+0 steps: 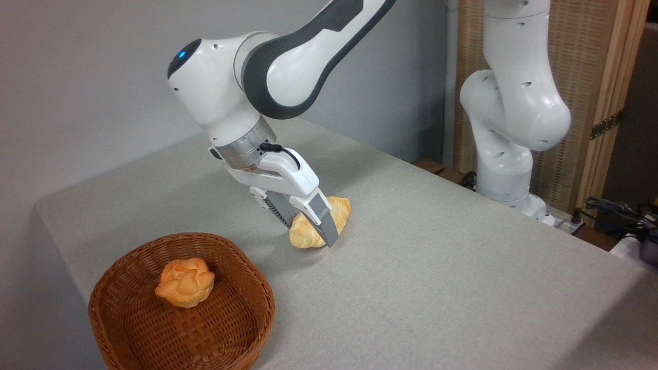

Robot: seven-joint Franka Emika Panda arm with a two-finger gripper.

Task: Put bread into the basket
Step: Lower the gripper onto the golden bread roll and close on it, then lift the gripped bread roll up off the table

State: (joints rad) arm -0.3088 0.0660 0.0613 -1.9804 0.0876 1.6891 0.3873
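Grey cloth table (pixel 437 267): my pincer (pixel 308 226) straddles pale golden braided loaf (pixel 339 208) resting there; grip unclear. Reddish-brown wicker basket (pixel 257 288) nearby holds only orange flower-shaped bun (pixel 185 281). Lift, transfer remain.

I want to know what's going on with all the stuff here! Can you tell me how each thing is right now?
Bread: lying on the table, not in the basket yet.
Gripper: down at the bread, fingers on either side of it.
Basket: upright on the table, holding one bun.
Bun: sitting inside the basket.
Table: covered with grey cloth.
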